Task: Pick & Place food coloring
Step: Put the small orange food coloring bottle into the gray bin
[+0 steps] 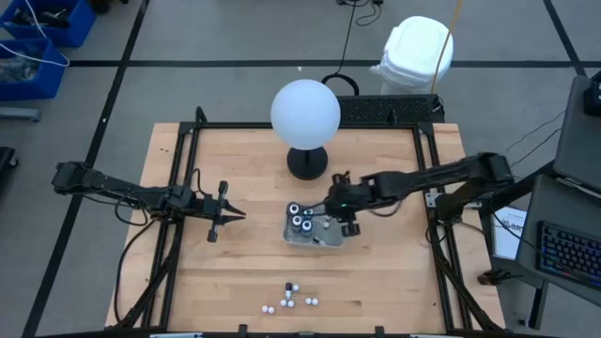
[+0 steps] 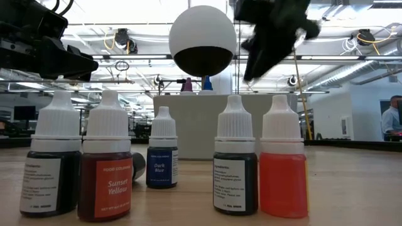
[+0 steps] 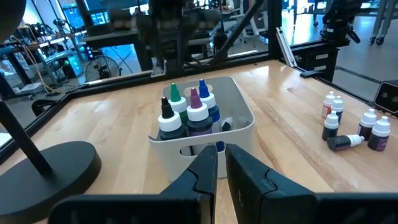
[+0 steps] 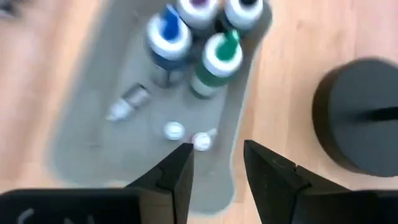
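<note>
Release step: right claw (image 4: 216, 163), jaws parted and empty, hovers over the tray (image 1: 293, 235) at frame centre; left claw (image 1: 225, 214) closed, idle. Next: fetch food coloring (image 1: 289, 299) at lower centre of the worktop (image 1: 235, 272)

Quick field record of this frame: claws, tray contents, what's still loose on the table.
right claw: open, empty, above the tray
left claw: shut, empty, waiting apart on the tray's left
tray: holds four larger upright bottles plus a few small ones
loose bottles: small cluster near the table's front edge, one lying down
globe lamp: behind the tray
</note>
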